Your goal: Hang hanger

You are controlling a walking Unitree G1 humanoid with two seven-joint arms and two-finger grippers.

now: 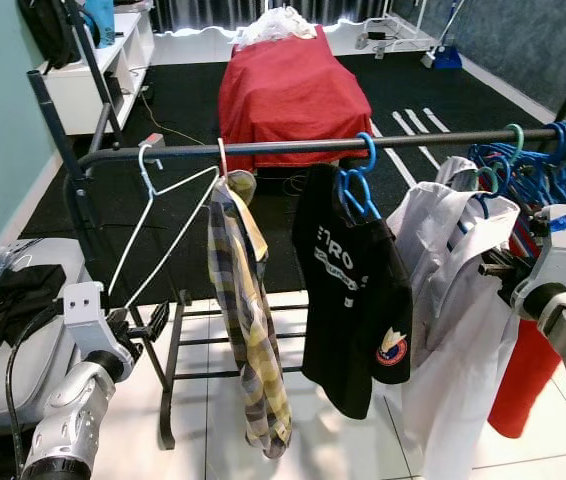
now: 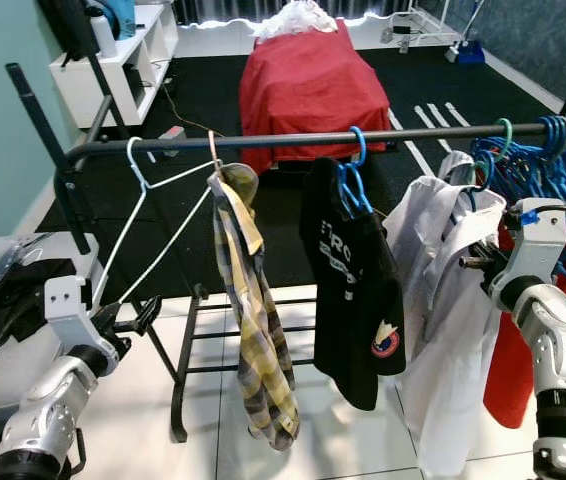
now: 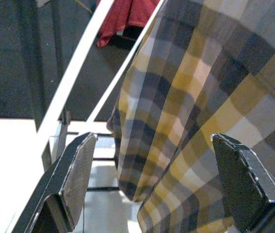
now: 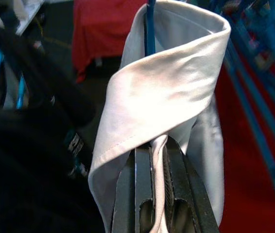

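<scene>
Two eye views show a black clothes rail (image 1: 293, 147) crossing a room with white floor tiles (image 1: 343, 440) near the robot and a dark carpet (image 1: 173, 110) beyond, where a red-draped table (image 1: 291, 92) stands. On the rail hang a bare white hanger (image 1: 158, 235), a plaid shirt (image 1: 248, 320), a black T-shirt (image 1: 358, 290), a white shirt (image 1: 453, 310) and a bunch of blue hangers (image 1: 553, 165).

Left wrist view: the left gripper (image 3: 152, 184) is spread wide, with the plaid shirt beyond and between its fingers (image 3: 77, 174) and the white hanger's wire just outside one finger.

Right wrist view: the right gripper (image 4: 158, 194) is clamped on a fold of the white shirt, whose collar rises beyond the fingertips on a blue hanger.
</scene>
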